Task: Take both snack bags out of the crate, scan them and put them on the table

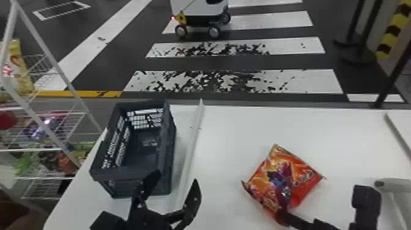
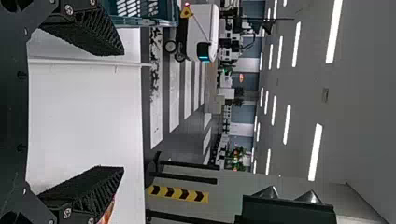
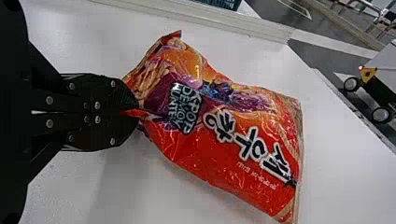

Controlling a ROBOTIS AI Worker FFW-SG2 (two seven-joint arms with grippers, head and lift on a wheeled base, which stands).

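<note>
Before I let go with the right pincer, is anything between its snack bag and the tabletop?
Nothing visible stands between the snack bag, held by the right pincer, and the white table. The crate stands off to the left, past the raised strip. Whether bag and table touch, I can't tell.

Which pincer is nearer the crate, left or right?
Left. The left pincer hangs open by the near end of the crate; the right pincer is farther off to the right, pinching the orange-red snack bag.

A crinkled orange-red snack bag (image 1: 295, 172) slants over the table (image 1: 241, 128), right of the dark crate (image 1: 124, 182).
</note>
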